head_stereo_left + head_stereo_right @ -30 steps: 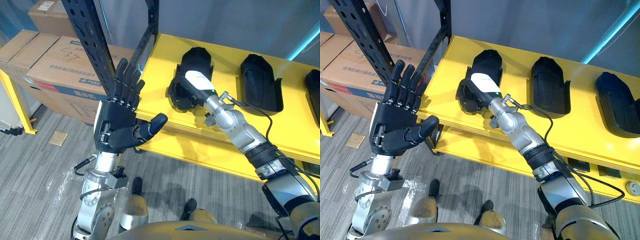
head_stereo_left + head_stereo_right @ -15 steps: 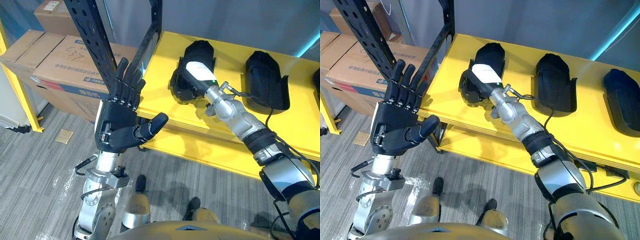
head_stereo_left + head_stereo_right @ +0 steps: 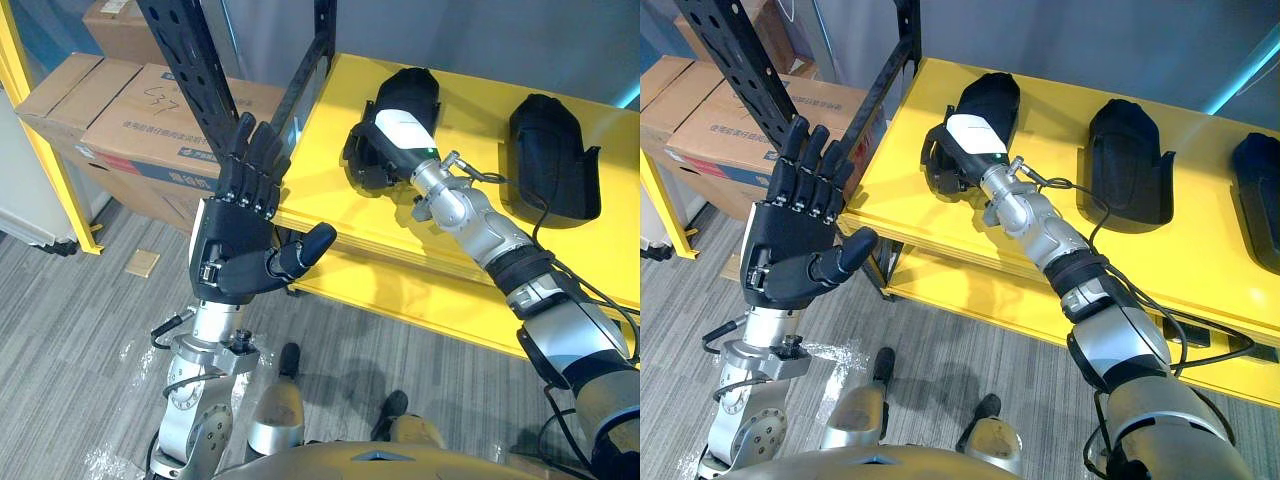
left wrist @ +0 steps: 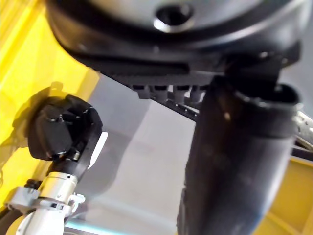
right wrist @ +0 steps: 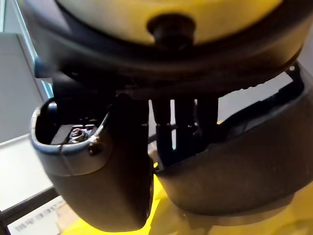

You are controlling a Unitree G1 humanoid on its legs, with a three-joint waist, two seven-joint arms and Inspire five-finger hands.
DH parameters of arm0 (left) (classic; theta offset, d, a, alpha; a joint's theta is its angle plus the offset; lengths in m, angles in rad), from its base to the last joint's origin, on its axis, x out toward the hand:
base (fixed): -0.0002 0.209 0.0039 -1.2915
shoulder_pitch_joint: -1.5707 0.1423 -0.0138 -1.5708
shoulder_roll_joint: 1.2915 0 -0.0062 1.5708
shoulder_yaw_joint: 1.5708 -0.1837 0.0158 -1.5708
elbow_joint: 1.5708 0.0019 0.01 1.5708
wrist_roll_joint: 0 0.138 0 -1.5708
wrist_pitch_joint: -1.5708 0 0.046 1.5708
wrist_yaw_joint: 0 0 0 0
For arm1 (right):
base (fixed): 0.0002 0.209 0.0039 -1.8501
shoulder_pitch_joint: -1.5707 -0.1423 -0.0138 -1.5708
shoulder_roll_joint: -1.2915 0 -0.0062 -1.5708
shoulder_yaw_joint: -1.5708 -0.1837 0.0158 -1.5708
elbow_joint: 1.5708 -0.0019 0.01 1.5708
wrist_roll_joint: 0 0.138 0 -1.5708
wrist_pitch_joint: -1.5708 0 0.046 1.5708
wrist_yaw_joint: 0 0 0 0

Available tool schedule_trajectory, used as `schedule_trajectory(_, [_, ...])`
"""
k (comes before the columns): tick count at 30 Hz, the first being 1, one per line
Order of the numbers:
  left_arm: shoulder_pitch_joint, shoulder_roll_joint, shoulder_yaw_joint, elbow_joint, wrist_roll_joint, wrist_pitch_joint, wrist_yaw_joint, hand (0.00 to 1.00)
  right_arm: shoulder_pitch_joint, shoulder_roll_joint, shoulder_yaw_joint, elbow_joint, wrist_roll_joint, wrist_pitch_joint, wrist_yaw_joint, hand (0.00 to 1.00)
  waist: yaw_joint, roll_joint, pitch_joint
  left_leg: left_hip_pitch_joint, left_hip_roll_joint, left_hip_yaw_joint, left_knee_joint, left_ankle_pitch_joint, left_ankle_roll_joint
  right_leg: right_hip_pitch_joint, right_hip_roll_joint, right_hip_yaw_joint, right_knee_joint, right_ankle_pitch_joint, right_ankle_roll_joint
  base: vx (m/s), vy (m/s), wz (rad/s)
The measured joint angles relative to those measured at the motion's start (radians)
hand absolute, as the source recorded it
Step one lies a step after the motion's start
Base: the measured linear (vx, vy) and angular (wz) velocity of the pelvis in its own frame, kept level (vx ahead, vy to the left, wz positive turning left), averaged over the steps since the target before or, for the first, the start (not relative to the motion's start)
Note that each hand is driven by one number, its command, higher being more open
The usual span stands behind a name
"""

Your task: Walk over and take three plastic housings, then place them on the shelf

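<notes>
Three black housings sit in a row on the yellow surface (image 3: 1200, 265): left housing (image 3: 992, 98), middle one (image 3: 1125, 165), right one (image 3: 1262, 195). Right hand (image 3: 958, 165) is on the left housing's near end, fingers curled round its edge. Left hand (image 3: 235, 262) is raised off the surface's left corner, fingers straight, thumb out, holding nothing. Black rack (image 3: 190, 70) stands behind it, boxes (image 3: 120, 110) beyond.
</notes>
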Motion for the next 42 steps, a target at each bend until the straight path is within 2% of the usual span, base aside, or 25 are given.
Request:
schedule_trajectory(4, [-0.024,0.000,-0.001,0.000,0.000,0.000,0.000,1.00,0.000,0.000,0.000,0.000,0.000,0.000,0.000,0.00,-0.001,0.000,0.000,0.000,0.000,0.001,0.000,0.000,0.000,-0.001,0.000,0.001,0.000,0.000,0.000,0.00,0.000,0.00])
schedule_trajectory(5, [-0.028,0.000,-0.001,0.000,0.000,0.000,0.000,1.00,0.000,0.000,0.000,-0.001,0.000,0.000,0.000,1.00,-0.002,0.000,0.000,0.001,0.000,0.002,0.000,0.000,0.000,-0.001,0.000,0.002,0.000,0.000,0.000,0.00,0.000,0.00])
schedule_trajectory(15, [-0.027,0.002,-0.028,0.000,0.000,0.002,0.000,1.00,0.011,0.000,-0.001,-0.027,-0.002,0.005,0.013,1.00,-0.008,0.000,0.000,0.016,0.001,0.021,0.000,-0.003,-0.001,0.000,-0.001,0.022,0.001,0.002,0.001,0.00,-0.002,-0.05])
schedule_trajectory(27, [-0.025,0.006,-0.038,0.000,0.000,0.021,-0.002,1.00,0.139,-0.029,-0.033,-0.192,-0.003,0.008,0.075,1.00,-0.021,0.001,-0.007,0.036,0.002,0.046,-0.002,-0.005,-0.003,0.005,-0.001,0.046,-0.001,0.004,0.004,-0.01,-0.011,-0.06])
schedule_trajectory(31, [-0.024,0.016,-0.050,0.033,0.000,0.021,-0.004,1.00,0.200,-0.028,-0.033,-0.225,-0.005,0.004,0.093,1.00,-0.026,0.001,-0.051,0.035,0.002,0.053,-0.004,-0.010,-0.003,0.005,0.000,0.051,-0.012,0.006,0.006,-0.01,-0.006,-0.02])
schedule_trajectory(34, [-0.016,0.017,-0.060,0.042,-0.001,0.021,-0.004,1.00,0.226,-0.028,-0.033,-0.261,-0.005,0.001,0.094,1.00,-0.037,0.001,-0.064,0.036,0.003,0.056,-0.004,-0.010,-0.003,0.008,0.002,0.052,-0.021,0.010,0.009,-0.01,-0.007,-0.01])
schedule_trajectory(39, [-0.017,0.017,-0.061,0.043,-0.001,0.022,-0.002,1.00,0.244,-0.027,-0.033,-0.305,-0.047,-0.002,0.070,1.00,-0.040,0.001,-0.090,0.037,0.003,0.062,-0.004,-0.010,-0.003,0.010,0.004,0.054,-0.033,0.019,0.009,-0.01,-0.010,-0.03])
schedule_trajectory(42, [-0.017,0.017,-0.074,0.043,0.000,0.022,0.001,1.00,0.244,-0.014,-0.039,-0.309,-0.112,0.002,-0.007,1.00,-0.039,0.002,-0.109,0.040,0.003,0.061,-0.004,-0.010,-0.003,0.016,0.005,0.054,-0.041,0.022,0.010,0.00,0.000,0.00])
